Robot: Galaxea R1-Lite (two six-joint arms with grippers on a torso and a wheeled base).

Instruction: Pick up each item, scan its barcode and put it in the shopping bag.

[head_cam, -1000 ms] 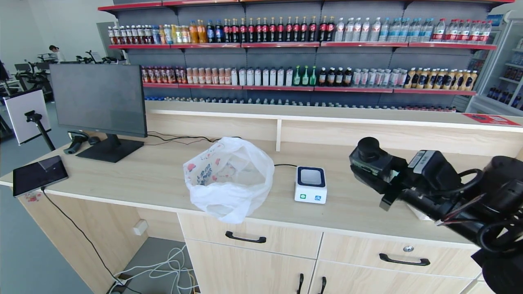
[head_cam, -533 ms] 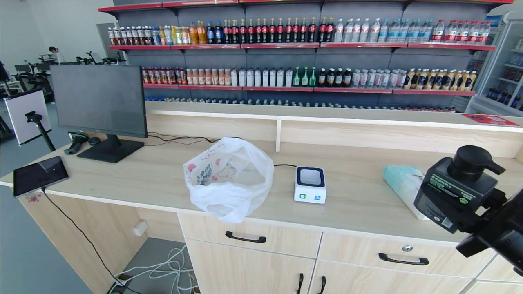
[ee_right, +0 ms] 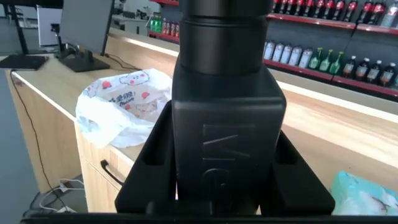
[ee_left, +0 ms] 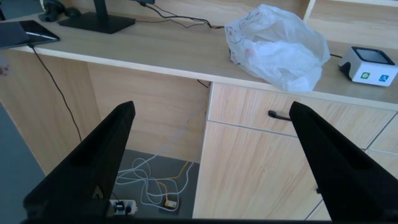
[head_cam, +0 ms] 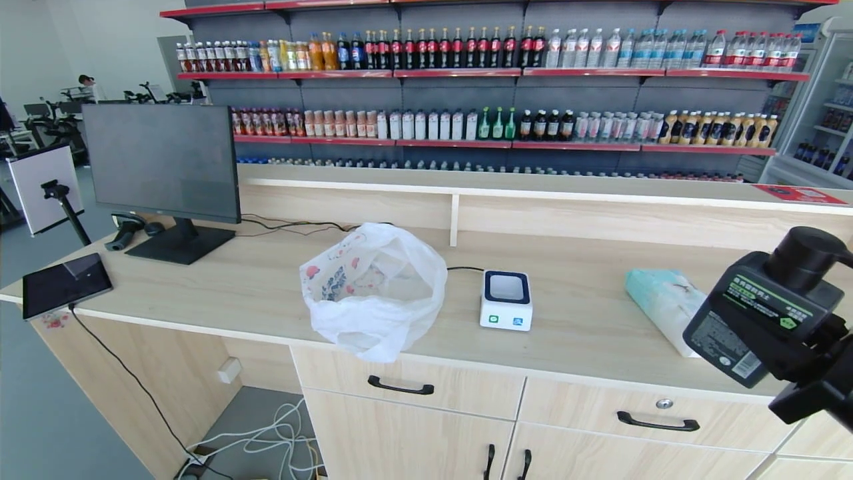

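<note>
Red shelves (head_cam: 460,74) of drink bottles (head_cam: 433,50) cover the dark back wall (head_cam: 300,93); at the right edge stands maybe a fridge (head_cam: 816,113).

Bright, even light fills the shop. Shadows on the table (head_cam: 253,293) are faint and soft. The tablet (head_cam: 65,285) screen carries a pale reflection, the black pump bottle (ee_right: 227,143) a dull sheen. Lines bow toward the head view's edges.

A shop checkout: drink-stocked shelves (head_cam: 466,87), wooden counter (head_cam: 266,287), monitor (head_cam: 162,163), barcode scanner (head_cam: 506,300).
</note>
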